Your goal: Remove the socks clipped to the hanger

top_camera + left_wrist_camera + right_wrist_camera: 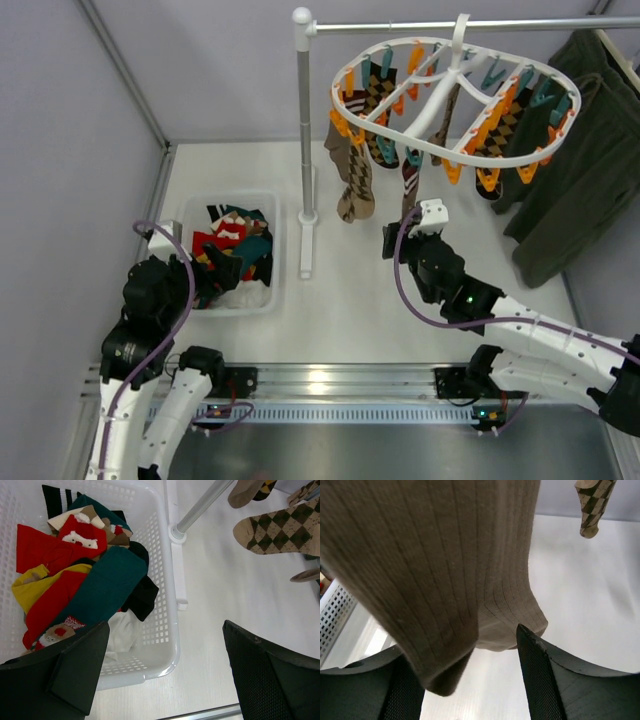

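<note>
I am working in a robotics test cell, not a home. Bare grey wall panels point(220, 70) in metal framing stand behind the pole rack point(306, 150), set on a white tabletop point(340, 310). A clip hanger point(458, 62) hangs from the rack, a white basket point(230, 196) sits left of it, and in front an aluminium rail point(330, 376) carries the left arm point(150, 400) and right arm point(545, 345).

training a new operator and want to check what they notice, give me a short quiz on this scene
1. True or false: the left tool is open and empty.
2. The right tool has what hanging between its fingers? A tan ribbed sock; B red sock; C green garment.
3. Fill in: the loose coloured socks lie in the white ____.
Key: 1 true; 2 A; 3 basket.
</note>
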You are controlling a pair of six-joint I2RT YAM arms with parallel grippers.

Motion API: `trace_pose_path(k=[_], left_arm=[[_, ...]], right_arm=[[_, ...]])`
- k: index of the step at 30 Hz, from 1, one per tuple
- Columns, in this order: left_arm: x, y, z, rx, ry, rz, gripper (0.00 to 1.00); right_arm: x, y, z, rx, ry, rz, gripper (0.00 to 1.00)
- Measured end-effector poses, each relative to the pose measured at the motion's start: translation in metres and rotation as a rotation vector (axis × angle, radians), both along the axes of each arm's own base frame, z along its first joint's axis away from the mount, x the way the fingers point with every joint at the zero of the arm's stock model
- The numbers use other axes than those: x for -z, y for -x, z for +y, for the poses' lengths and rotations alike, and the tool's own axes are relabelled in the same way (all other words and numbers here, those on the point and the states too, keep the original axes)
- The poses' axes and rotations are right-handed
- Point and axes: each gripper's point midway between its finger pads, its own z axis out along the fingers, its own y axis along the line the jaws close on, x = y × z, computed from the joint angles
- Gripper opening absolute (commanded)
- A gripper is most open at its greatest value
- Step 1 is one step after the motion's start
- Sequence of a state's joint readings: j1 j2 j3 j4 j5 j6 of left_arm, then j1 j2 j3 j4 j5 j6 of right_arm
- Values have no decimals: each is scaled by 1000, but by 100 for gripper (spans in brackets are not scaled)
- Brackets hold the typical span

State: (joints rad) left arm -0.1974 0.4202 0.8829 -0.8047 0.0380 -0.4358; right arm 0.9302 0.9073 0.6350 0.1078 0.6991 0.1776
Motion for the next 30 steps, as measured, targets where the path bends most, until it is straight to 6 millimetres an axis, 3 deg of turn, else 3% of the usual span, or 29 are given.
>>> trace_pose_path(k=[4,6,7,8,12,19,24,27,30], left_arm=[[4,-4,-1,4,-8,22,99],[5,-5,-2,12,-10,27,98],[5,-5,-3,16,-9,29,98],[5,-6,-4,22,-8,30,99],[-4,-12,-16,77,13,24,99],[-44,-33,-46,204,93,-21,99],[-86,-52,-70,276,147,-73,98],[-114,-55,-94,328,155,-109,98],[-136,-52,-131,378,131,-155,99]], right_arm=[[-2,-4,4,8,0,-16,62],[-5,-5,3,16,0,-27,55],[-7,-6,3,20,-4,-36,49],[-10,-7,3,24,-9,-44,36],[-15,-8,0,37,-3,-64,2],[-22,-4,0,21,-38,-78,0],[-28,4,3,-21,-94,-86,0],[-25,9,9,-48,-106,-76,0],[-19,13,17,-75,-109,-60,0]])
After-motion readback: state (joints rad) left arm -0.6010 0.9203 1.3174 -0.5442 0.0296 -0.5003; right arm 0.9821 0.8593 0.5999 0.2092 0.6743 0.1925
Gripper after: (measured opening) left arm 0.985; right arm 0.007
